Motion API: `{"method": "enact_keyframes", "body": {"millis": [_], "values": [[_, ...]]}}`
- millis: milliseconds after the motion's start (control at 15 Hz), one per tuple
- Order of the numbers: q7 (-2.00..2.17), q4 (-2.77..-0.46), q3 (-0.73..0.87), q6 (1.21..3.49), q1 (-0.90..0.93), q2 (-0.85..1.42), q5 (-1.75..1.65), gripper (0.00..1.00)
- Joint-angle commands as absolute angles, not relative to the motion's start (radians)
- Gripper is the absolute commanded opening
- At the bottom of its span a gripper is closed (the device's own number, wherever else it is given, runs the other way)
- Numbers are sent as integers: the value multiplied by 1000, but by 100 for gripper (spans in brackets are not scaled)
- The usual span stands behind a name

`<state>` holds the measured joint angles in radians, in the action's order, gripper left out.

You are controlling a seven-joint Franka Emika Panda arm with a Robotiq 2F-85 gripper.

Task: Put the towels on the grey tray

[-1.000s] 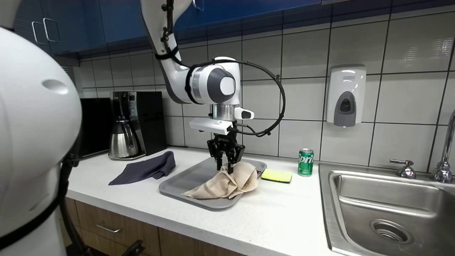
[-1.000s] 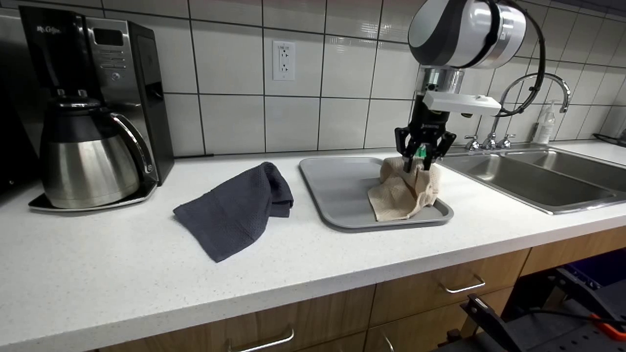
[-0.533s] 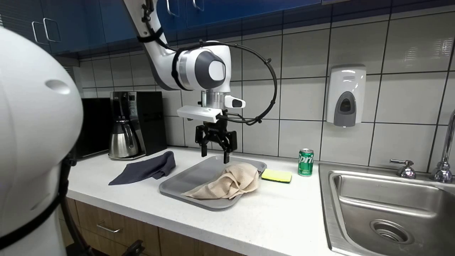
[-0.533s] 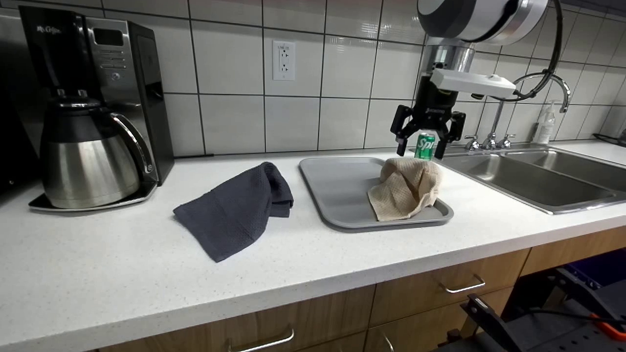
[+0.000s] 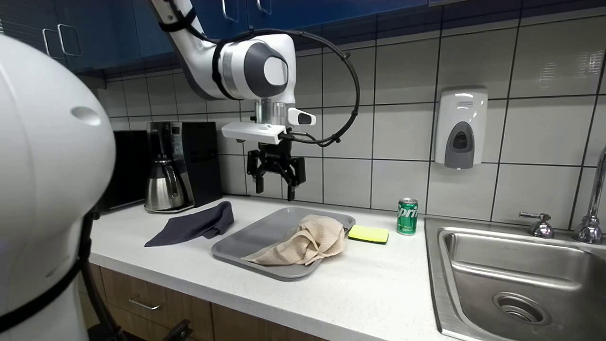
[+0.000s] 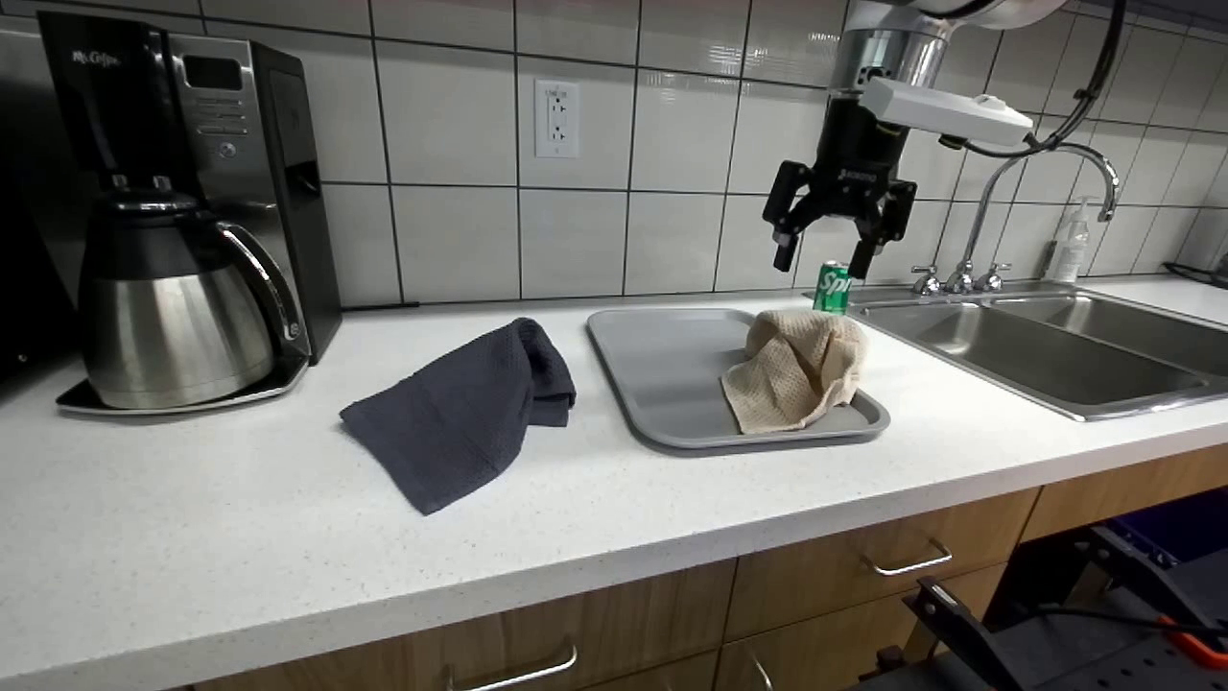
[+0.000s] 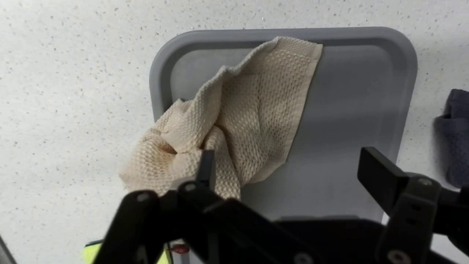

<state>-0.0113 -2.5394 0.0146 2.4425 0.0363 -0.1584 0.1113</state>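
Observation:
A crumpled beige towel lies on one end of the grey tray, part of it draped over the rim, as the wrist view also shows for this towel. The dark blue-grey towel rests folded on the counter beside the tray, apart from it; only an edge of this dark towel enters the wrist view. My gripper hangs well above the tray in both exterior views. Its fingers are spread wide with nothing between them, and in the wrist view the gripper covers the tray's lower part.
A yellow sponge lies just off the tray's end, with a green can behind it. The sink is farther along the counter. A coffee maker stands at the opposite end, past the dark towel. Cabinets hang overhead.
A second ago the fingers were at the beige towel and nearer together. They have since spread, let it go and risen clear. The beige towel stays on the tray; the dark towel is unmoved.

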Motion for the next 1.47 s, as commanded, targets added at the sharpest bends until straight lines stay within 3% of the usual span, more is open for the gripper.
{"method": "enact_keyframes", "body": {"millis": [0, 1400], "values": [[-90, -2526, 10, 2391, 54, -192, 152, 100], [-61, -2282, -128, 2415, 159, 60, 134, 100]]}}
